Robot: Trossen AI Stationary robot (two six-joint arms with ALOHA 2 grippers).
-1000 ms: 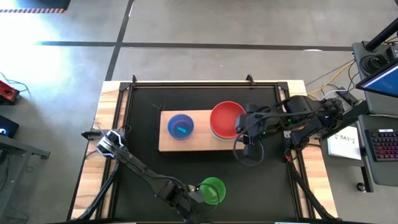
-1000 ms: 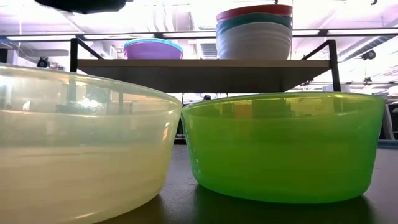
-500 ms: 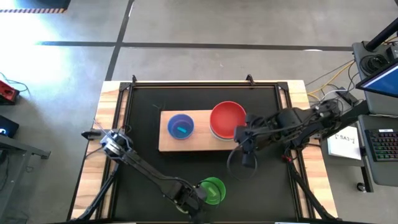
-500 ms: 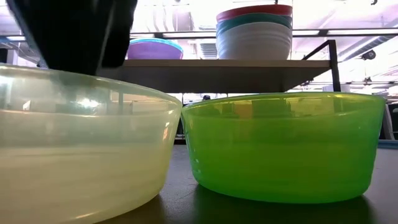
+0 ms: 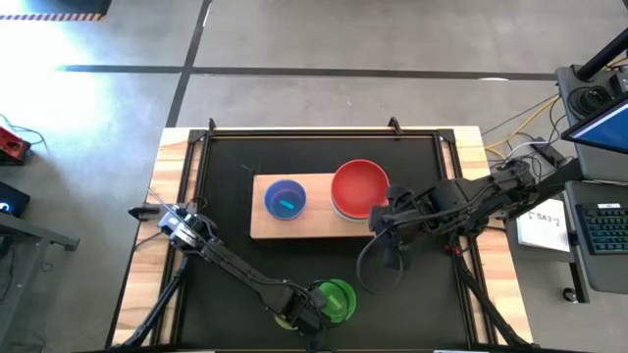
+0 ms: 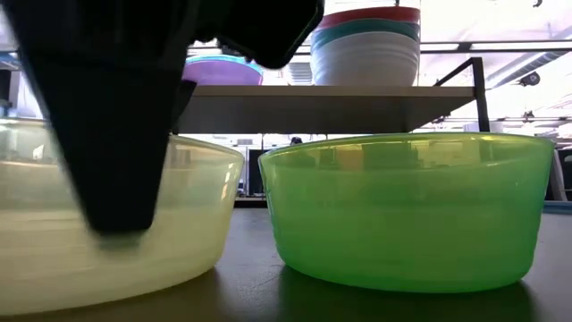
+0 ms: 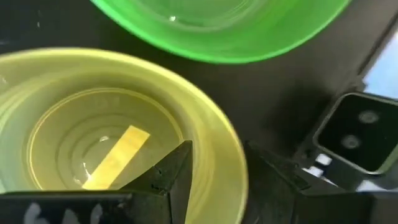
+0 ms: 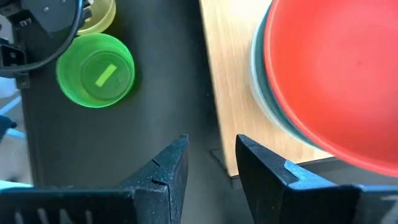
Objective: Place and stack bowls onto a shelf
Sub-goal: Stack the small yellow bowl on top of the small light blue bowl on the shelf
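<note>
Straddling: we see the left gripper (image 7: 214, 177) open, one finger (image 7: 171, 177) inside the yellow-green bowl (image 7: 93, 124) and one outside its rim, probably ready to pinch the wall.
Right gripper (image 8: 210, 165): jaws parted and empty, hovering over the black mat (image 8: 124, 143) just off the shelf (image 5: 294, 226).
Neighbour: the bright green bowl (image 5: 337, 299) sits just beside the yellow-green one.
Stacks: the red bowl (image 5: 359, 186) tops the larger pile; the slate-blue bowl (image 5: 285, 199) holds a cyan strip.
Room: concrete floor, desk at right.
</note>
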